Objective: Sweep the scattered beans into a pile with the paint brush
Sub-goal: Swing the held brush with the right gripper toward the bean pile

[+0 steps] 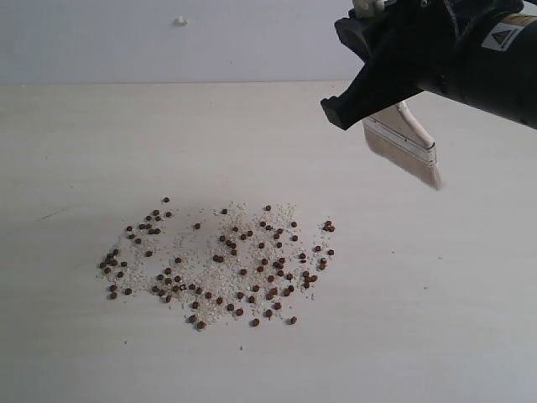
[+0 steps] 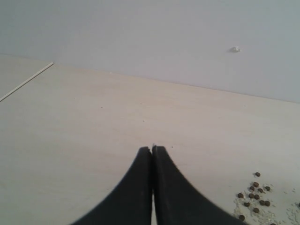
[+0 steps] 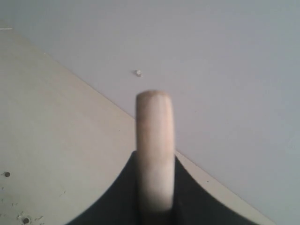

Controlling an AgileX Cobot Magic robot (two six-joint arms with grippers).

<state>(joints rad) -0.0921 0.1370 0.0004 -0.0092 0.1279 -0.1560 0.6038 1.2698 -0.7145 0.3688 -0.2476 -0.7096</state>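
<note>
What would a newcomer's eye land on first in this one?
The beans, reddish-brown among pale grains, lie scattered over the middle of the table. Up and right of them the right gripper holds the paint brush, bristles angled down. The left gripper is shut and empty.

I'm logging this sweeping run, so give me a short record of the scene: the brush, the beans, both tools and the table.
paint brush: gripped by its handle, bristles angled down, apart from the beans
beans: scattered loosely mid-table, not yet gathered
right tool: shut on the paint brush
left tool: shut, holding nothing, a few beans nearby
table: pale, flat surface
</note>
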